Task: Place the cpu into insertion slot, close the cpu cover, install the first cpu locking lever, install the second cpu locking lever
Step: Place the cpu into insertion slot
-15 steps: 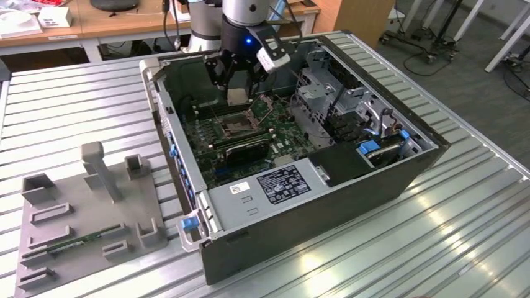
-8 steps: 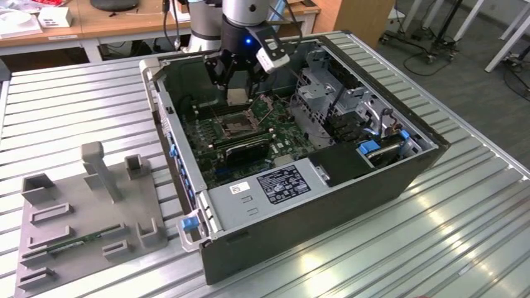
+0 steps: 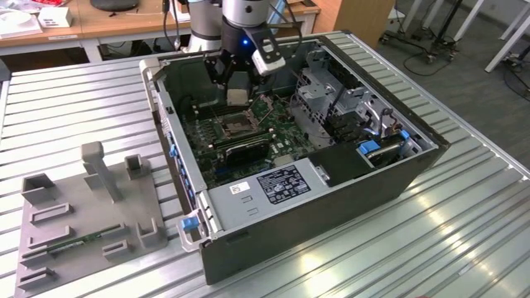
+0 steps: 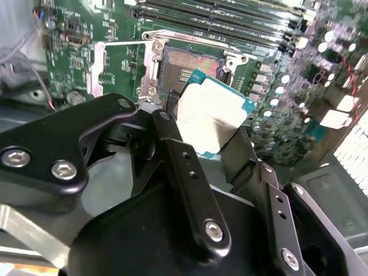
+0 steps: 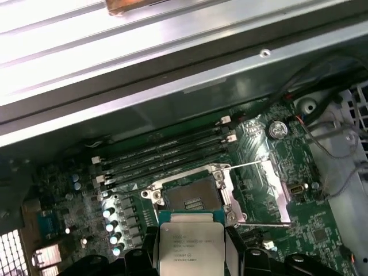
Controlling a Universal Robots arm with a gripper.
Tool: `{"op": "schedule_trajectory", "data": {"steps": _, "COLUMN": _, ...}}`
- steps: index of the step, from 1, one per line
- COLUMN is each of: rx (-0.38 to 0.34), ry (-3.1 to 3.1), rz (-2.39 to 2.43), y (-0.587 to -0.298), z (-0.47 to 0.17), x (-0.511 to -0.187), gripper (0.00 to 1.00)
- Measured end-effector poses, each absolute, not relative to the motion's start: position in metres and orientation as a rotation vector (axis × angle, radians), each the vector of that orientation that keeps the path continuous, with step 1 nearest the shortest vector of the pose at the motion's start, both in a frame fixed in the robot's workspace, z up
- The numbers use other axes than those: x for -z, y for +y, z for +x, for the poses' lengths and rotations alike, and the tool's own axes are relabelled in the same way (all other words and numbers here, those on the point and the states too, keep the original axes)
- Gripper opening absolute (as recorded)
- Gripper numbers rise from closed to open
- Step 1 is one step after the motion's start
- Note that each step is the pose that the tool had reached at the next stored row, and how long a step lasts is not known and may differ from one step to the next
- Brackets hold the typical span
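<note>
The claw is closed to the width of the cpu, with 1 black finger on each of 2 opposite edges. It holds the chip tilted in the air just above the insertion slot, not touching it. The chip's metal top carries several lines of small print, seen in the first wrist view.

The slot lies uncovered. The cpu cover stands raised at 1 edge, and 2 thin wire levers are swung out beside it. 4 long dark memory slots run just beyond the socket.

In the exterior view the arm reaches into the far part of an open black computer case. At the case's near end, a silver box bears 2 printed labels, 1 large and 1 small. A grey fixture tray lies on the slatted table at the exterior view's left.
</note>
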State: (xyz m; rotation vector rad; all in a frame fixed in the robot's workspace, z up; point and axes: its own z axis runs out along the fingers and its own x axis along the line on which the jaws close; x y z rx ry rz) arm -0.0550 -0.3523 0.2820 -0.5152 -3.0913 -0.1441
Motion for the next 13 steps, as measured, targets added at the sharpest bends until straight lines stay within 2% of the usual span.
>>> {"op": "schedule_trajectory", "data": {"steps": 13, "rx": 0.144, "ry": -3.019, "rz": -0.880, "y": -0.3523, "z": -0.0550, "x": -0.2785, "gripper": 0.54}}
